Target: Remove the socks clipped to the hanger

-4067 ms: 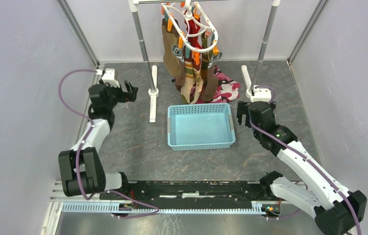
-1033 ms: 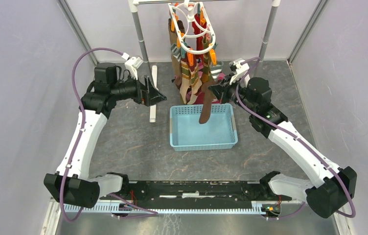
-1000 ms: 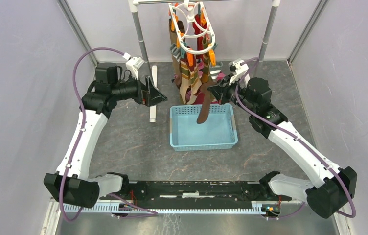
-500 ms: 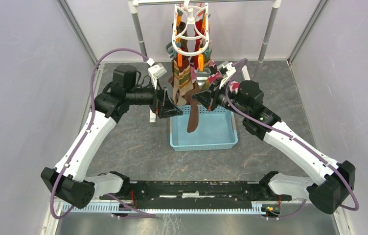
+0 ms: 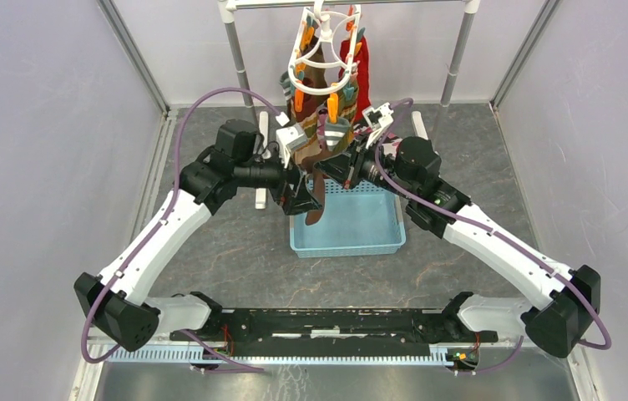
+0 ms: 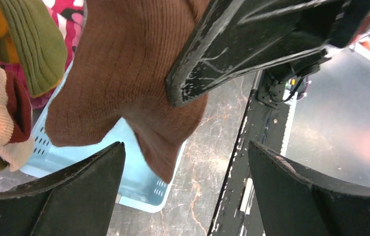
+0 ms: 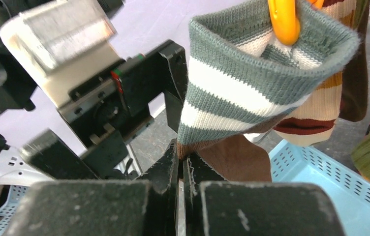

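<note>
Jaws of the R gripper (image 7: 180, 158) are shut tight on the brown sock (image 6: 124, 73). It dangles just under the hanger (image 5: 321, 52), toe over the left side of the basket (image 5: 395, 219). L gripper (image 6: 185, 147) sits right beside it w/ jaws wide apart; the sock hangs ahead of the gap, not touched. The sock's grey-white striped top end is still in its orange clip.

Other socks hang clipped on:
- an olive sock (image 6: 40, 49)
- a red sock (image 5: 352, 60)

My read: step in hand is getting sock no. 1 off and into the basket, poss. w/ a handover to L, so most of the job is left. Next I'd either close L on the hanging part, or carry R further over the basket and let go. Needs care: the striped cuff hangs just above R's fingertips, so a sideways drag could pull on it and set the hanger swinging.
</note>
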Action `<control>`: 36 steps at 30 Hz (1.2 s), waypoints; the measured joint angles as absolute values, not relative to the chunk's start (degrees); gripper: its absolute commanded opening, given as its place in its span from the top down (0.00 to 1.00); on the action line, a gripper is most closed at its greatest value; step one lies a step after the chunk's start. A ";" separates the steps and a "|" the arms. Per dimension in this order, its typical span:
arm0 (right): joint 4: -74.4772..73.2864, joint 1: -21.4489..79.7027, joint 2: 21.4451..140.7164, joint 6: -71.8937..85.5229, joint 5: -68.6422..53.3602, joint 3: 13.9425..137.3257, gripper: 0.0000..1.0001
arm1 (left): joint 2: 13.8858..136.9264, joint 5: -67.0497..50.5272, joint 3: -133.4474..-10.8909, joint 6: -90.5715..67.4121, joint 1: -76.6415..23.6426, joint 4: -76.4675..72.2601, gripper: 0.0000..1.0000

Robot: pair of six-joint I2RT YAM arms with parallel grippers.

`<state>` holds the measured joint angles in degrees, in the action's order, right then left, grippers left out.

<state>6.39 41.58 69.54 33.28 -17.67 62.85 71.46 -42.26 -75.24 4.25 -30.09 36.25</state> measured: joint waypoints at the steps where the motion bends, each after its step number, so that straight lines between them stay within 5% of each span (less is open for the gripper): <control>1: 6.50 41.76 69.60 34.02 -17.32 62.87 0.96 | 71.46 -41.43 -74.61 4.62 -30.48 35.81 0.00; 3: 6.81 42.06 69.71 35.40 -16.62 62.89 0.93 | 71.42 -39.48 -73.21 4.73 -30.96 34.57 0.01; 5: 6.90 42.44 69.87 36.62 -15.99 62.92 0.92 | 71.40 -37.47 -71.72 4.78 -31.20 33.50 0.12; 10: 6.87 43.16 70.15 38.98 -14.72 62.96 0.83 | 71.40 -34.41 -70.70 4.43 -31.22 31.46 0.81; 12: 6.87 43.20 70.15 39.59 -14.20 63.00 0.74 | 71.40 -33.45 -70.67 4.21 -31.22 30.35 0.97; 15: 6.44 43.24 70.15 40.07 -13.32 63.11 0.36 | 71.37 -32.56 -70.41 3.97 -31.22 28.93 0.98; 18: 3.31 43.05 70.13 38.92 -11.73 64.82 0.23 | 71.22 -32.45 -69.69 3.95 -31.22 28.14 0.98; 24: -4.32 35.31 69.82 34.13 -11.31 72.18 0.15 | 70.26 -32.56 -69.01 4.03 -31.22 28.73 0.98; 36: -3.75 30.74 76.03 28.16 -18.87 81.84 0.21 | 68.84 -36.80 -69.01 4.89 -31.22 31.86 0.98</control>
